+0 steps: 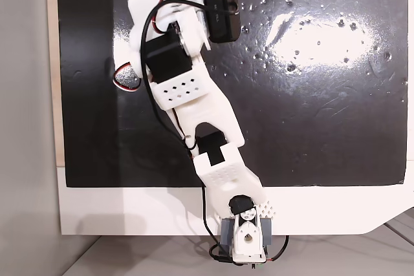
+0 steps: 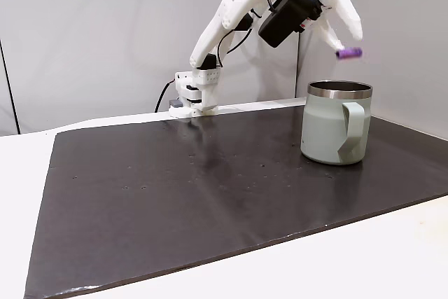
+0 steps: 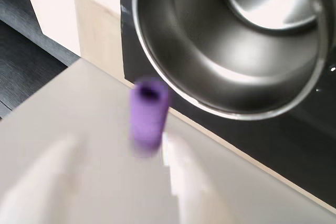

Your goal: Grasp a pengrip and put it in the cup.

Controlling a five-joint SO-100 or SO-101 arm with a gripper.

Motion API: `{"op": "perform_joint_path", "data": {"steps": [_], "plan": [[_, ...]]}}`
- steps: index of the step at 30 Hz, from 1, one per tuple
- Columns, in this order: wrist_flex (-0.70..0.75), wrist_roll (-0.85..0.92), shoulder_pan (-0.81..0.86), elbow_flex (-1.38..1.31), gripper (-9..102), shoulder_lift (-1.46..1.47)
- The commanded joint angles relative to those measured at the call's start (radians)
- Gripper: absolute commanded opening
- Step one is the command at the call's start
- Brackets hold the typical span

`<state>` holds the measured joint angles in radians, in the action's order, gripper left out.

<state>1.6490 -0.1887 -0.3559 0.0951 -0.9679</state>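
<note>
Perhaps a lab: black mat [image 2: 210, 194], grey partitions [image 2: 91, 40].

Open air between end effector [image 2: 348, 45] and cup [image 2: 336, 122] mouth below, cup's steel rim the only obstacle, dark surface [image 2: 210, 187] around it bare

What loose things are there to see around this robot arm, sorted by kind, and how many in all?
Purple pengrip, just released from the gripper above the mug: 1
Steel cup with a pale handle, standing on the black mat: 1
Total: 2 loose things
</note>
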Motion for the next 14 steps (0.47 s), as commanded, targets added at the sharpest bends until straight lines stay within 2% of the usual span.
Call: {"op": "perform_joint_path", "data": {"steps": [1, 14], "plan": [[-0.023, -0.021, 0.028, -0.057, 30, -0.017], [-0.025, -0.021, 0.032, -0.069, 30, -0.02]]}}
